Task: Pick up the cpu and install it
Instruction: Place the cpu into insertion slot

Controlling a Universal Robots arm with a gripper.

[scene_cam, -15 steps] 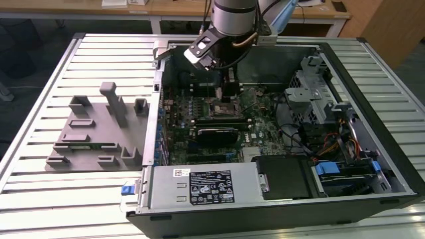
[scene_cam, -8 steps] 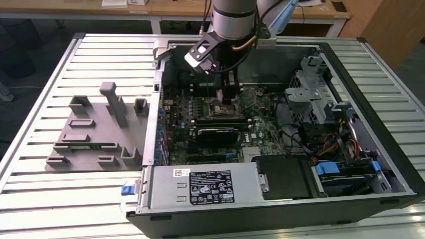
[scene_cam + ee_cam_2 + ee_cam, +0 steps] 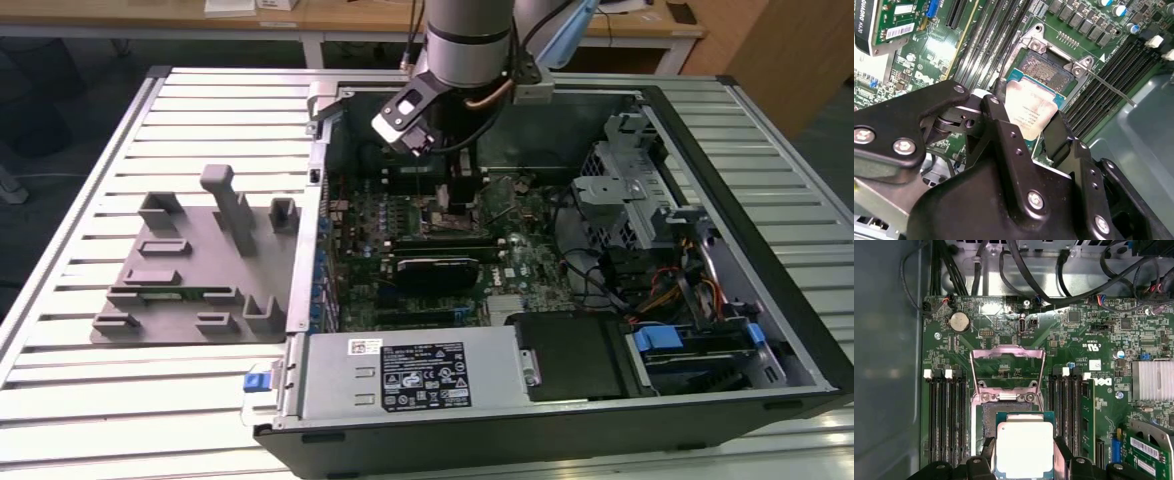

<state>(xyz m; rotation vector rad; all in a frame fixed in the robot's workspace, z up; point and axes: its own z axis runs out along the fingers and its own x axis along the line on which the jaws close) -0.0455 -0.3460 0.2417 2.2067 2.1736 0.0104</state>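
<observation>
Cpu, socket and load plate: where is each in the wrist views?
cpu (image 3: pixel 1025 450), first wrist view, middle of its silvery top.
socket (image 3: pixel 1046 72), second wrist view, on its bare contact field.
load plate (image 3: pixel 1006 352), first wrist view, on its frame's crossbar.

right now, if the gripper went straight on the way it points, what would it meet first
Most likely the open socket, under the cpu that the gripper holds; the cpu would touch before the fingers. How far off is unclear.

We spot print on the black label (image 3: pixel 424 377) of the grey metal power-supply box (image 3: pixel 334 372) and the silvery square cpu (image 3: pixel 1030 112) (neither legible).
</observation>
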